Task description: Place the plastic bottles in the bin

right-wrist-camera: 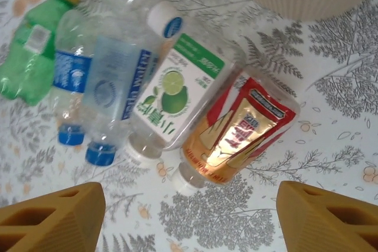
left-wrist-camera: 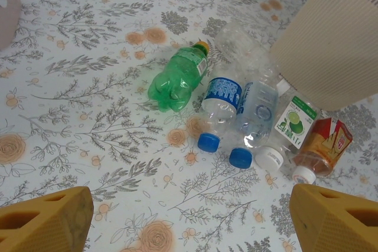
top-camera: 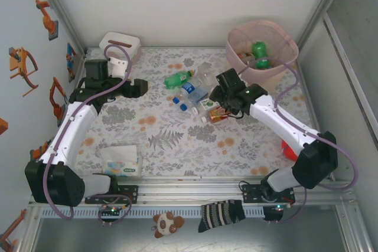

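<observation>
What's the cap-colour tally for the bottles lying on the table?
Orange cap: 1
Blue caps: 2
White caps: 3
Total: 6

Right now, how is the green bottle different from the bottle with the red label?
The green bottle is green plastic; the red-label bottle looks clear with a red and gold wrapper. The green bottle's cap is orange, the red-label bottle's white. The green bottle lies farther from the bin than the red-label bottle. Both lie on their sides.
</observation>
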Controlling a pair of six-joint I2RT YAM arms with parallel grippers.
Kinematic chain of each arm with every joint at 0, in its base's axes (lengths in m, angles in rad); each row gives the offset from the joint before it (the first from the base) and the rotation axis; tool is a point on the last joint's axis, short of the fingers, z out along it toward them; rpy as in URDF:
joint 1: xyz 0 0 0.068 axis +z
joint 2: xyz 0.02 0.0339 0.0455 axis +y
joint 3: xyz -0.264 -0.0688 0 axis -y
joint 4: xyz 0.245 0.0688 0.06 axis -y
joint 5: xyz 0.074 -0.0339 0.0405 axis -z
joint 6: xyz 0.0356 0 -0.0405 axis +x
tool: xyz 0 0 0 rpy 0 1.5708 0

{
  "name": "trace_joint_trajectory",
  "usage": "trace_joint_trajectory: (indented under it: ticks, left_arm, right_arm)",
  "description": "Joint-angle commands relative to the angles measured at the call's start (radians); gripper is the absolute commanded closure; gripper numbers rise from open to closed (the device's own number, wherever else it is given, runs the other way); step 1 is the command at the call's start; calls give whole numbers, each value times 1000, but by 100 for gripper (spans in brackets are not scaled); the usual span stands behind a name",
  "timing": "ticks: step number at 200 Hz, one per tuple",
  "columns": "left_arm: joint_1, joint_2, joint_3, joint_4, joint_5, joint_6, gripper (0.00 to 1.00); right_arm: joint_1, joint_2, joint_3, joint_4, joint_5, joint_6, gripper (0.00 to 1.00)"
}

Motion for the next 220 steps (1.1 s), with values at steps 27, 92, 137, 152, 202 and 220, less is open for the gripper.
trace_joint_trajectory:
  ticks: [27, 92, 137, 152, 202, 220]
  left_arm:
    - [4, -14, 3, -2, 12, -3, 14]
    - [4, -2, 6, -5, 16, -4, 14]
    - [4, 3, 7, -9, 15, -2, 14]
    - [4, 3, 7, -8, 15, -2, 14]
    - [4, 3, 9, -10, 15, -2, 14]
    - [4, 6, 9, -10, 15, -1, 14]
  right_arm:
    - [0, 68, -160, 224, -4, 351, 19]
    - [-11, 166, -226, 336, -35, 441, 22]
    - [-15, 211, -234, 351, -42, 459, 26]
    - [-19, 218, -239, 356, -44, 462, 28]
    - [-26, 219, -257, 367, -34, 463, 33]
    - [-28, 208, -265, 367, -31, 461, 36]
